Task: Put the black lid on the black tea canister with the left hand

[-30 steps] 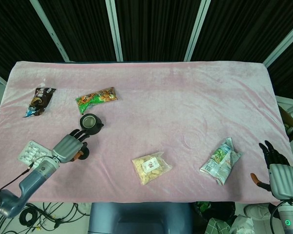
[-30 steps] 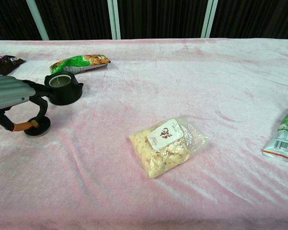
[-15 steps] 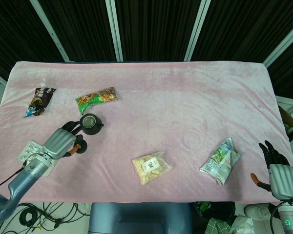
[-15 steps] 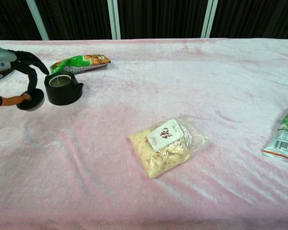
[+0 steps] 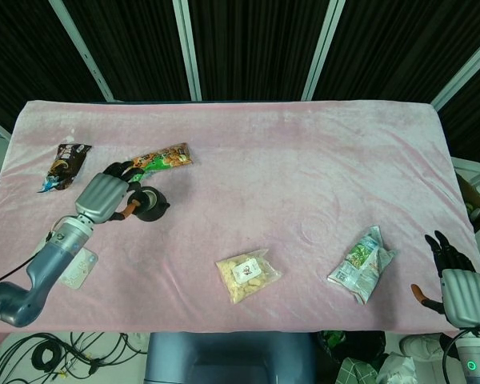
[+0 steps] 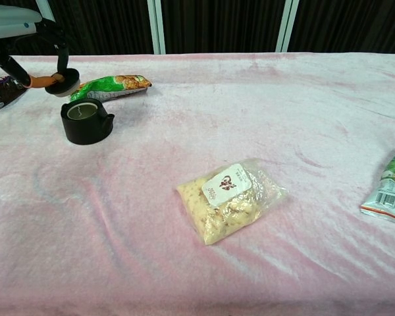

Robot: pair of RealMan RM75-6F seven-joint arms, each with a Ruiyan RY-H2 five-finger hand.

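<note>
Lifted since before, left hand (image 6: 16,23) pinches black lid (image 6: 61,83), half-hidden.

Black tea canister (image 6: 87,121) stands upright and open on the pink tabletop (image 6: 250,112), toward its left edge, short round body with a small side lug, pale inside visible. Black lid (image 6: 62,83) is a small flat disc, roughly level, off the tabletop, up-left of the canister mouth, not touching it.
</note>
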